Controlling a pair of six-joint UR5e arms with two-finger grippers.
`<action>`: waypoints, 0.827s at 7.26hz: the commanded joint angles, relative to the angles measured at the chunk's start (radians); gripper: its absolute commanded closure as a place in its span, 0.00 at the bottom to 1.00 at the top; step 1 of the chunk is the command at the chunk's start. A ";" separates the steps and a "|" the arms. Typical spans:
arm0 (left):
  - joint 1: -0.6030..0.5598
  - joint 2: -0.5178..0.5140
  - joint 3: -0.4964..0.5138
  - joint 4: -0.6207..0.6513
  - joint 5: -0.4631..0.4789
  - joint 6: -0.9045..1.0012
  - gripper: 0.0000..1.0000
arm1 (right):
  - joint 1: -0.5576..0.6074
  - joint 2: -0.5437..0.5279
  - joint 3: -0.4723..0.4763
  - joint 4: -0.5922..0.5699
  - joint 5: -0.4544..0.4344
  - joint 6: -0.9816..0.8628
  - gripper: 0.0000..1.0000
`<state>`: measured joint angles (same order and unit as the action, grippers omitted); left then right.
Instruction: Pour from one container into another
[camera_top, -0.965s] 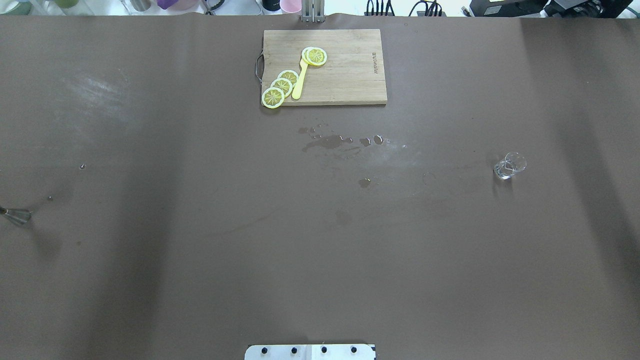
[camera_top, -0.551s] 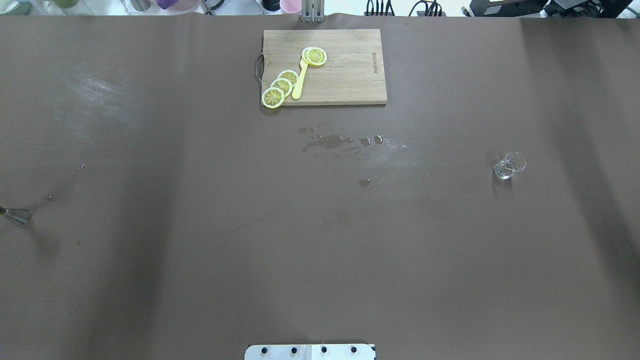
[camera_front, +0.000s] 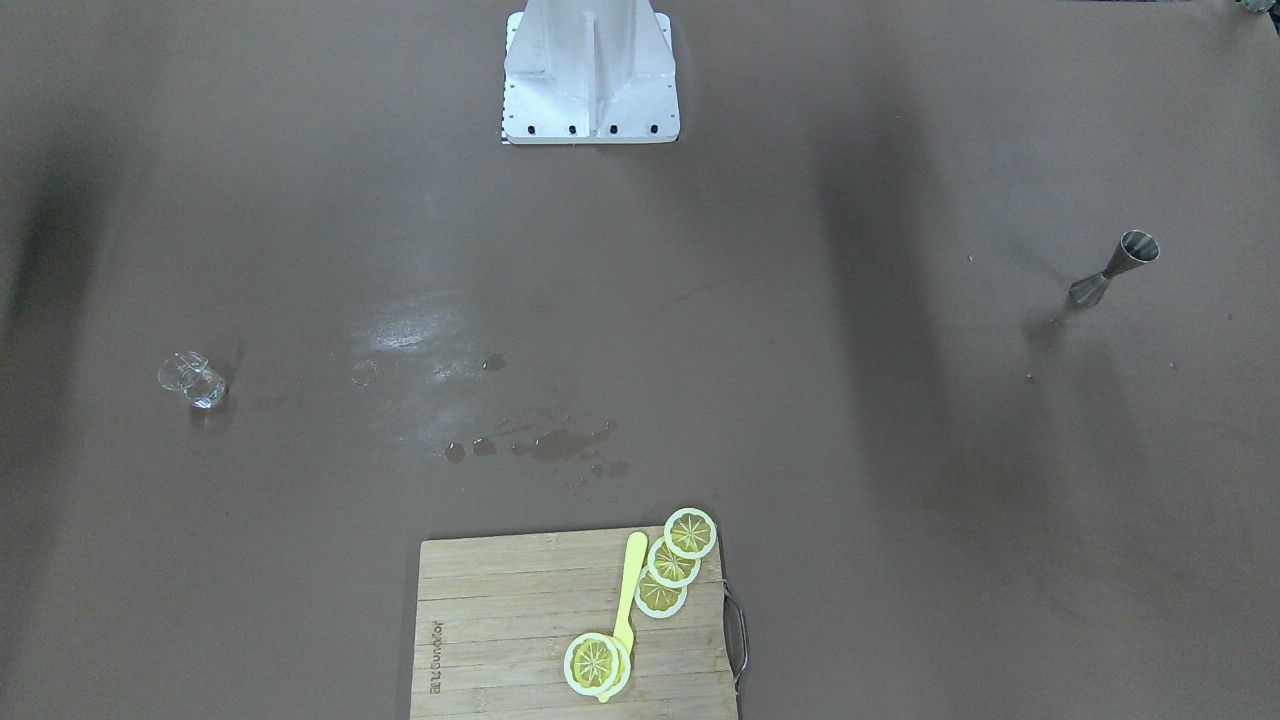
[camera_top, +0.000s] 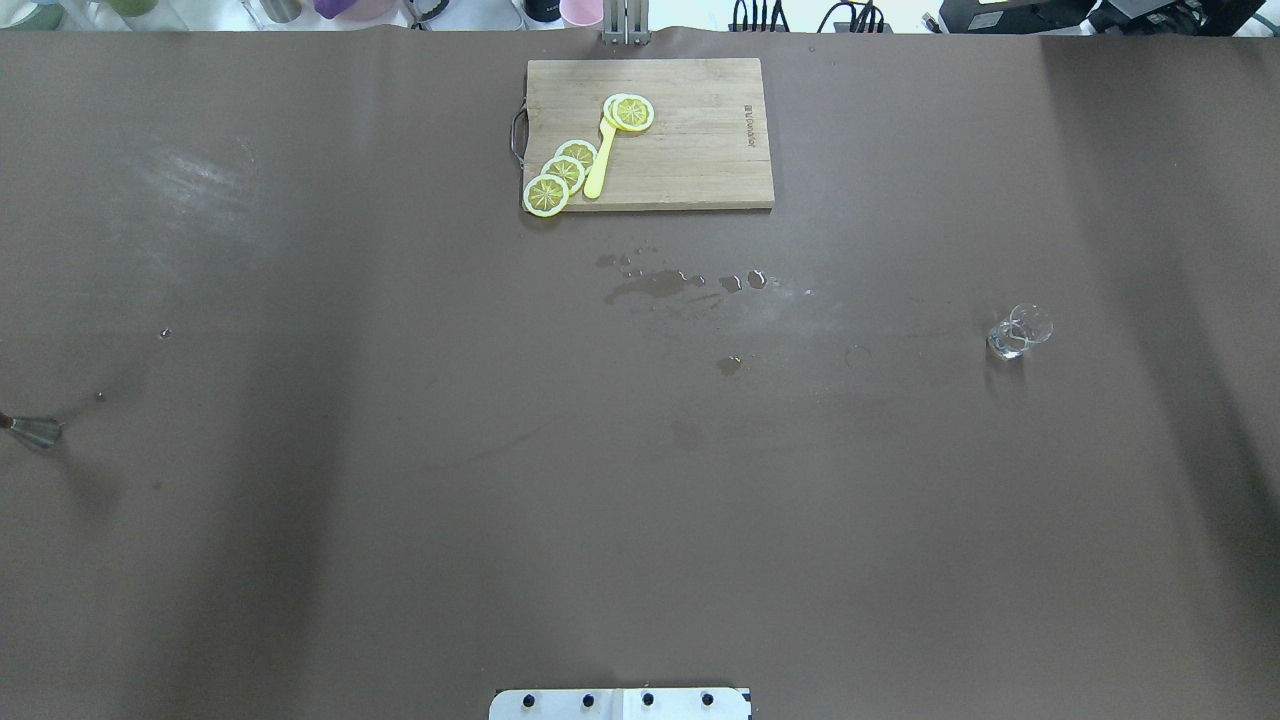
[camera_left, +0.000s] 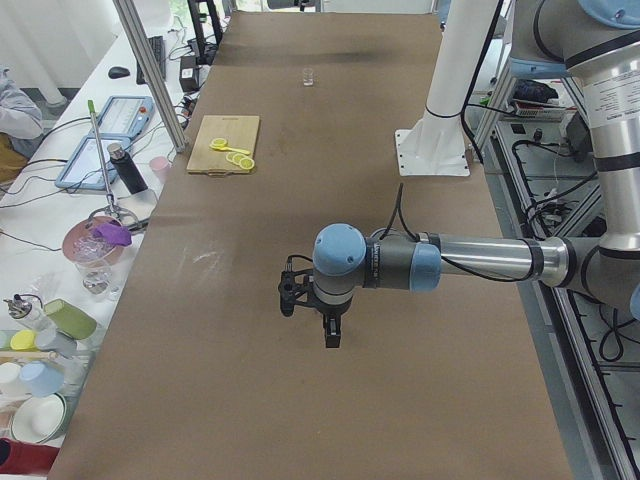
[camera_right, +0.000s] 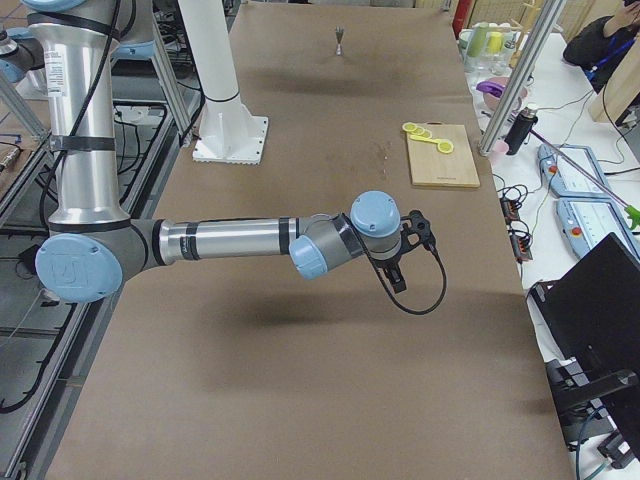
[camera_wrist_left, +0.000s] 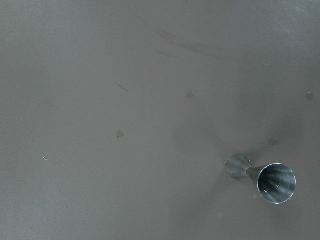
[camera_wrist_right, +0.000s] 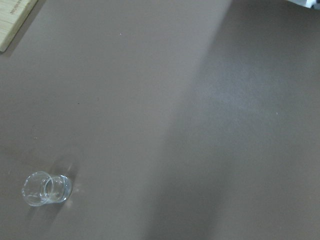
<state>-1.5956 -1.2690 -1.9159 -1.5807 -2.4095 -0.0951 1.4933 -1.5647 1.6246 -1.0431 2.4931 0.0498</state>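
Note:
A small steel jigger (camera_top: 35, 432) stands upright at the table's far left edge; it also shows in the front view (camera_front: 1115, 267) and low right in the left wrist view (camera_wrist_left: 265, 177). A small clear glass (camera_top: 1018, 333) stands on the right side of the table, also seen from the front (camera_front: 195, 383) and low left in the right wrist view (camera_wrist_right: 46, 189). My left gripper (camera_left: 331, 335) hangs high over the table end near the jigger. My right gripper (camera_right: 397, 280) hangs high near the glass's end. Both grippers appear only in side views, so I cannot tell whether either is open or shut.
A wooden cutting board (camera_top: 690, 150) with lemon slices (camera_top: 563, 170) and a yellow utensil (camera_top: 601, 160) lies at the far middle. Wet spill patches (camera_top: 655, 283) sit in front of it. The robot's base plate (camera_top: 620, 703) is at the near edge. Cups and gear crowd a side bench (camera_left: 90, 260).

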 joint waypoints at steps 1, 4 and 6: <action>0.000 0.006 -0.006 -0.010 0.009 0.000 0.01 | -0.022 0.014 -0.136 0.363 -0.010 -0.010 0.00; 0.003 0.058 0.001 -0.277 0.029 -0.003 0.01 | -0.100 0.064 -0.187 0.413 -0.005 -0.040 0.00; 0.082 0.106 0.050 -0.607 0.140 -0.006 0.01 | -0.161 0.078 -0.201 0.452 0.003 -0.045 0.00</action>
<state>-1.5693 -1.1855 -1.8952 -1.9954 -2.3319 -0.1000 1.3792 -1.4983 1.4365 -0.6142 2.4917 0.0110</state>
